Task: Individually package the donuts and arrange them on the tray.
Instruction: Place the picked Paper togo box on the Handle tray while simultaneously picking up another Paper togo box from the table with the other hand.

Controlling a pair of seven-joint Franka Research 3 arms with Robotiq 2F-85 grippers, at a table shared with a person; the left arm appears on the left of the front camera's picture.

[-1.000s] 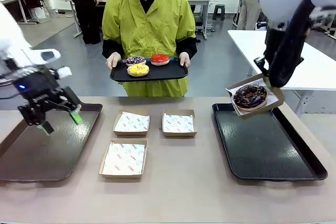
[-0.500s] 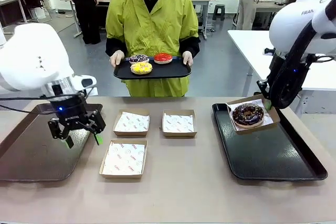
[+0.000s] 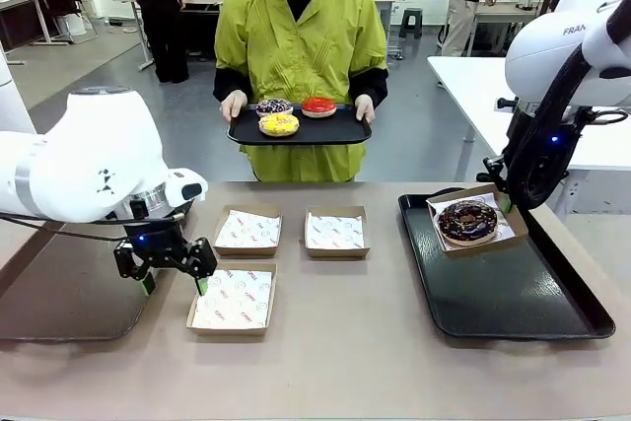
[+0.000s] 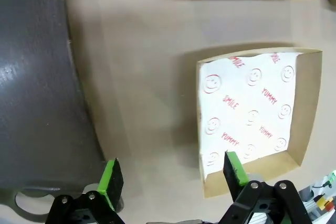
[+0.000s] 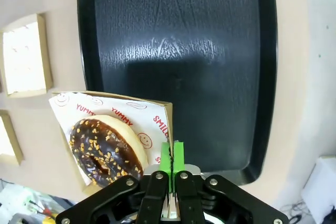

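A chocolate donut with sprinkles lies in a paper-lined cardboard box. My right gripper is shut on that box's rim, at the far left corner of the black right tray. I cannot tell if the box rests on the tray. My left gripper is open, low over the left edge of the near empty box. The person holds a small black tray with purple, red and yellow donuts.
Two more empty lined boxes sit mid-table. A second black tray lies at the table's left, close beside my left gripper. Bare tabletop runs along the near edge.
My left arm swung right, from over the left tray to the near box. My right gripper brought the boxed chocolate donut down to the right tray's corner. The person shifted slightly right.
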